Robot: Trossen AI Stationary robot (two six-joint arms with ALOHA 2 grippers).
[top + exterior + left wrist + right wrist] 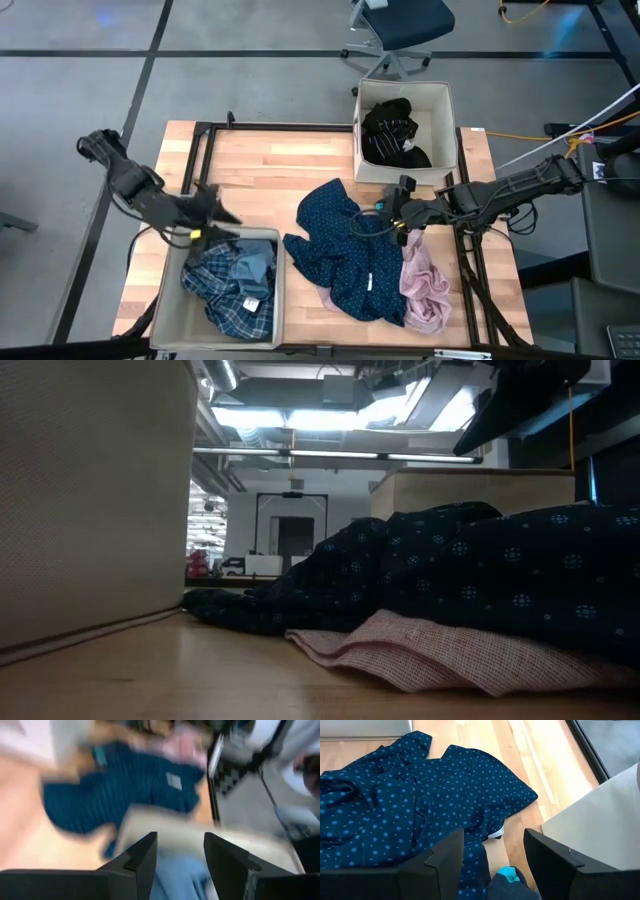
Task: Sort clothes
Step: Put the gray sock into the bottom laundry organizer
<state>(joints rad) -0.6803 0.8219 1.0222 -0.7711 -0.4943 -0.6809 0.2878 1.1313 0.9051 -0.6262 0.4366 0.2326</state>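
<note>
Your left gripper (215, 212) hangs open over the near beige fabric box (165, 318) holding the blue plaid shirt (228, 285). Your right gripper (392, 215), also open, hovers over the rumpled navy white-dotted garment (350, 250), beside the pale pink garment (425, 285). The far beige box (445, 110) holds black clothes (392, 130).

Wooden table (270, 160), two beige fabric boxes (440, 100), navy dotted garment (350, 255), pale pink garment (428, 285)
</note>
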